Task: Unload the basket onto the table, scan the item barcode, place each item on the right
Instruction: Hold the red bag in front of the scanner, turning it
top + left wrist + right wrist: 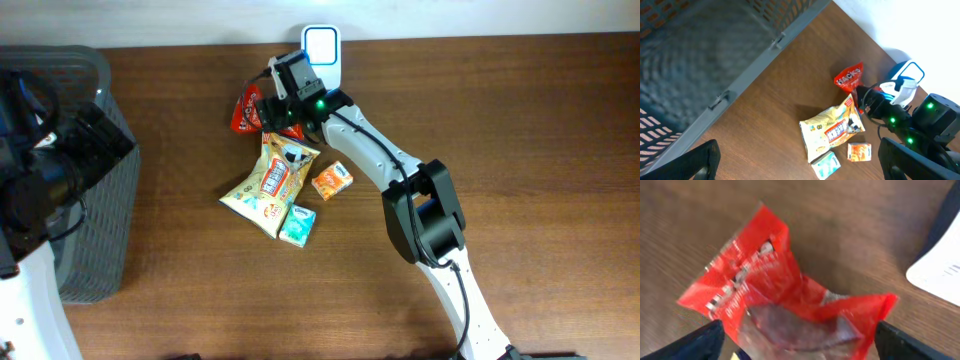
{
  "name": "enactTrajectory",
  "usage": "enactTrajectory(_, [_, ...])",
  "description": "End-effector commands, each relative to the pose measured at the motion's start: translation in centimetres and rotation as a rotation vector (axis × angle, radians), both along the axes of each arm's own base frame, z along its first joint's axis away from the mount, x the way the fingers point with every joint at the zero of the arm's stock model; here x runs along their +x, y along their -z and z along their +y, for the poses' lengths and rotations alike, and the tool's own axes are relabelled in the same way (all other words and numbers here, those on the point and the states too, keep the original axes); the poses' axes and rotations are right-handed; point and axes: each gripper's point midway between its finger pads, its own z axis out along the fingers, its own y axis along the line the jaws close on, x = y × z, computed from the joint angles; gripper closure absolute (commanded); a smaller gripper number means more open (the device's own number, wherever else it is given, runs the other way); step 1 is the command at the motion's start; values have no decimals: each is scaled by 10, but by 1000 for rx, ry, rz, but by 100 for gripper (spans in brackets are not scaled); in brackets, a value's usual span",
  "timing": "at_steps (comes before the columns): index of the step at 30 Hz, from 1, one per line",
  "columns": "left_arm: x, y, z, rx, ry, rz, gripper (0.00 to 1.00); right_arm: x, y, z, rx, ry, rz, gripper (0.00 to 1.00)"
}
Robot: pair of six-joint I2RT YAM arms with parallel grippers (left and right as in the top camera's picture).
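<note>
1. Just below the right gripper (800, 347), btwn its two dark fingers (705, 340), a red crinkly plastic snack packet (785, 300) is lying flat on the brown wooden table (520, 110).
2. The right gripper's fingers are standing wide apart, one at each lower corner of the wrist view, and they're clamping nothing. Can't tell whether the tips are brushing the packet's edges.
3. The packet is showing white lettering on its upper face. It's too blurred to read in the right wrist view.
4. Off to one side of the right gripper, a white-and-blue barcode scanner (321, 45) is sitting near the packet w/o touching it. A strip of bare table is showing btwn them.
5. Back toward the right arm's base, a yellow foil snack bag (272, 178) is lying just beside the red packet. A small orange carton (331, 181) and a small teal packet (298, 226) are lying next to that bag, further from the gripper.
6. The left gripper (800, 167) is hovering w/ its fingers fully apart and is holding nothing.
7. A grey mesh plastic basket (715, 50) is sitting close under and ahead of the left gripper. The red packet & scanner are lying well apart from it, on the far side of the basket's rim.
</note>
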Motion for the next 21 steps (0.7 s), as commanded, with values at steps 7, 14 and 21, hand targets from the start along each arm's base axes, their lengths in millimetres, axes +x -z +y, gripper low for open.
enactTrajectory(7, [0,0,0,-8,-8,-4,1,-23,24,8,-200,-424,-90,1])
enactTrajectory(14, [0,0,0,-8,-8,-4,1,-21,25,21,-232,-500,-167,5])
enactTrajectory(21, [0,0,0,-8,-8,-4,1,-20,29,16,-281,-514,-179,44])
